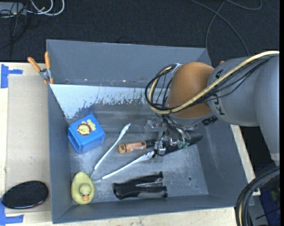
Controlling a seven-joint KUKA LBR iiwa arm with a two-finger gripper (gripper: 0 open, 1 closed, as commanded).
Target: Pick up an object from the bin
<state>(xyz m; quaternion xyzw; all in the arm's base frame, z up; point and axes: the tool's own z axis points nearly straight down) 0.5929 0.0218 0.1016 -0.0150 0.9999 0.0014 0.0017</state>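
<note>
Honestly, the gripper sits low in the middle of the bin, right at one end of a long white plastic utensil. Can't tell if it's spread or clamped. That utensil looks light, thin and slick (lying flat, too), so I'd pinch across its shaft. Also in there: a brown stub, a blue box by the left wall, a yellow duck in the front-left corner, and a black tool along the front wall.

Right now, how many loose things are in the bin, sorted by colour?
Blue: 1, box with a yellow face
Yellow: 1, rubber duck
White: 2, long thin utensils
Brown: 1, small cylinder
Black: 1, handled tool
Total: 6 in view; the gripper may hide more beneath it.
</note>
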